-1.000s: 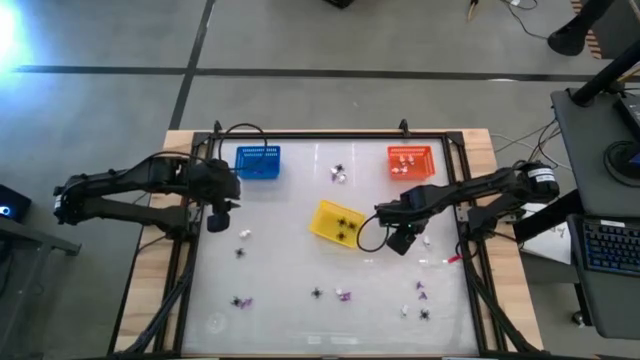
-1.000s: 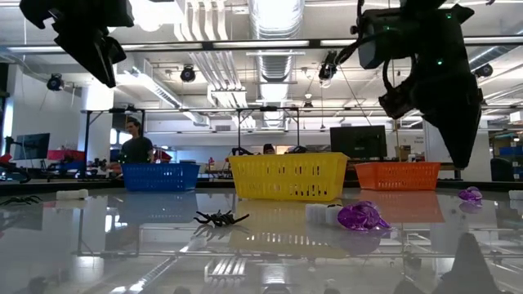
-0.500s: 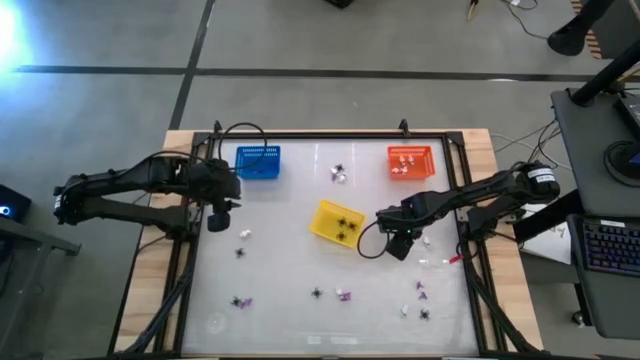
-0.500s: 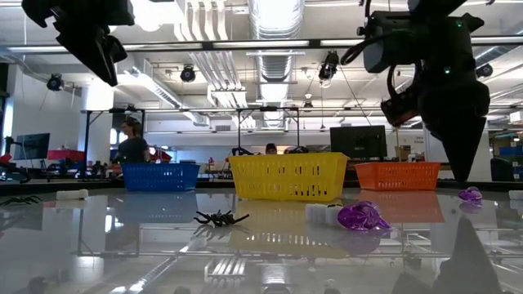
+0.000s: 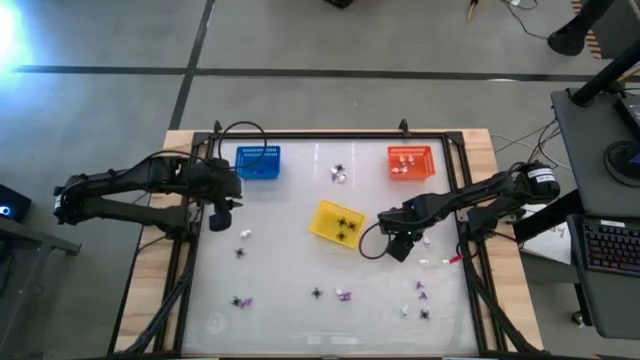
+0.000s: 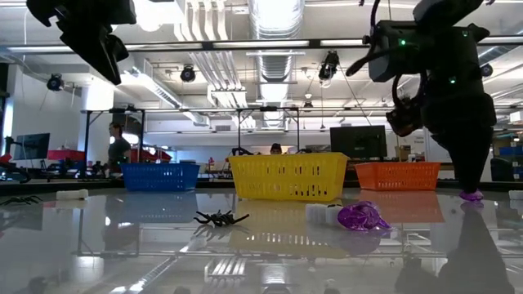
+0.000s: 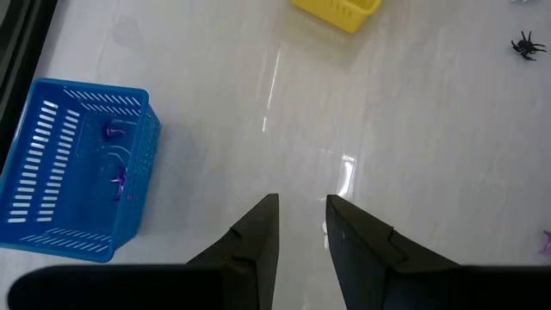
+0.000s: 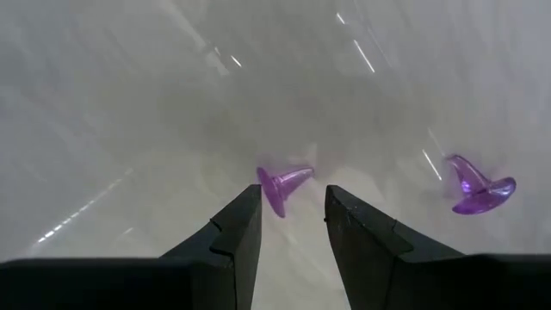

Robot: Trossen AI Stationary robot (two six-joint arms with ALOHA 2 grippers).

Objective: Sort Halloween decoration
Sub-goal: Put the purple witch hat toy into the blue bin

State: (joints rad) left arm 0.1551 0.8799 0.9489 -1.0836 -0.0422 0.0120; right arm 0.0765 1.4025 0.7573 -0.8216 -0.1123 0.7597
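I am lowering my right gripper [image 8: 291,220], jaws parted and empty, over a purple hat piece [image 8: 281,184] lying on its side on the table, its point aiming across the gap.

Left hand [image 7: 300,226]: hanging empty above the white bench [image 7: 413,129], fingers slightly parted. Blue basket [image 7: 73,168]: sitting beside it, holding purple bits [image 7: 114,176]. Yellow basket [image 7: 337,10] and black spider [image 7: 526,44]: lying farther off.
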